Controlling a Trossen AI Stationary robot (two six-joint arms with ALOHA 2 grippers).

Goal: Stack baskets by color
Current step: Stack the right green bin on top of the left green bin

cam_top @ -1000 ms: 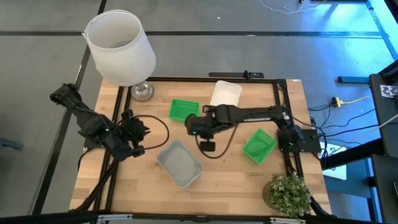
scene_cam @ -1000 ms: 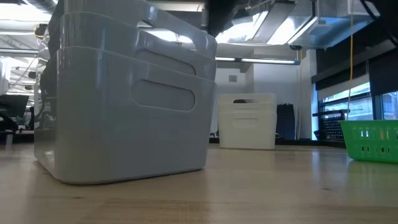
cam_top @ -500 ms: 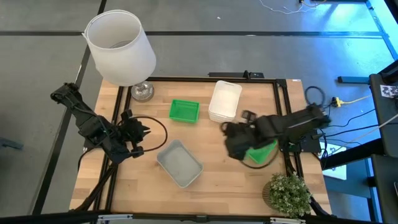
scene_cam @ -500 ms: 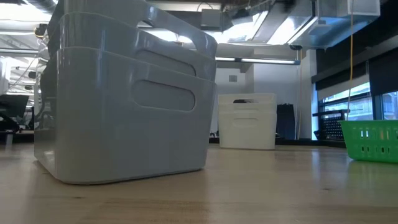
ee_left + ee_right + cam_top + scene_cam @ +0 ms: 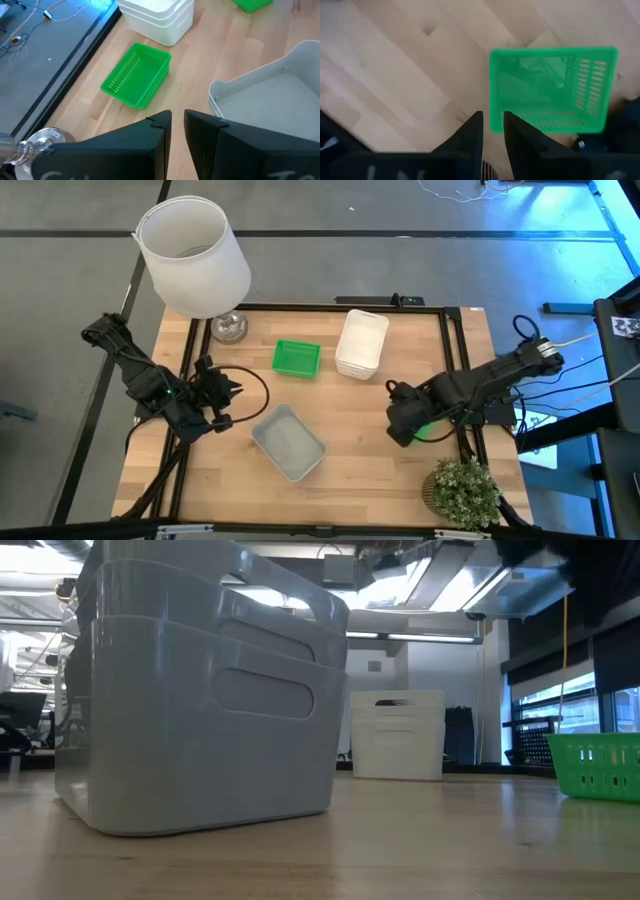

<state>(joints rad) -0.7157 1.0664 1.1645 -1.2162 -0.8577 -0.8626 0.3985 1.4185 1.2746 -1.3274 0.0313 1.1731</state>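
Baskets lie in four places on the wooden table [image 5: 350, 470]. In the high view, a grey basket stack [image 5: 288, 442] sits near the front centre, a green basket [image 5: 297, 358] lies behind it, a white basket stack [image 5: 362, 343] stands just to the right of that green one, and a second green basket [image 5: 432, 426] lies toward the right edge, mostly covered by the right arm.

The low view shows what the high view cannot: the grey basket stack [image 5: 200, 690] consists of at least two nested trays with oval handle cut-outs, and the white basket stack [image 5: 397, 735] likewise shows layered rims. The second green basket [image 5: 597, 767] appears at the right border with a slotted wall. The left wrist view shows the plain floor and slotted wall of the first green basket [image 5: 136, 74]. The right wrist view looks straight down into the second green basket [image 5: 550, 87].

No brand, label or legible writing shows on any basket.

The left gripper [image 5: 177, 117] is held well above the left side of the table, aimed between the green basket and the grey stack; its jaws stand close together with a narrow gap, grasping nothing. The right gripper [image 5: 492, 119] hangs above the near rim of the second green basket, the arm stretched in from the right edge. Its jaws are also nearly together and hold nothing.

A white lampshade [image 5: 193, 255] stands at the rear left corner, and a small plant [image 5: 464, 490] at the front right.
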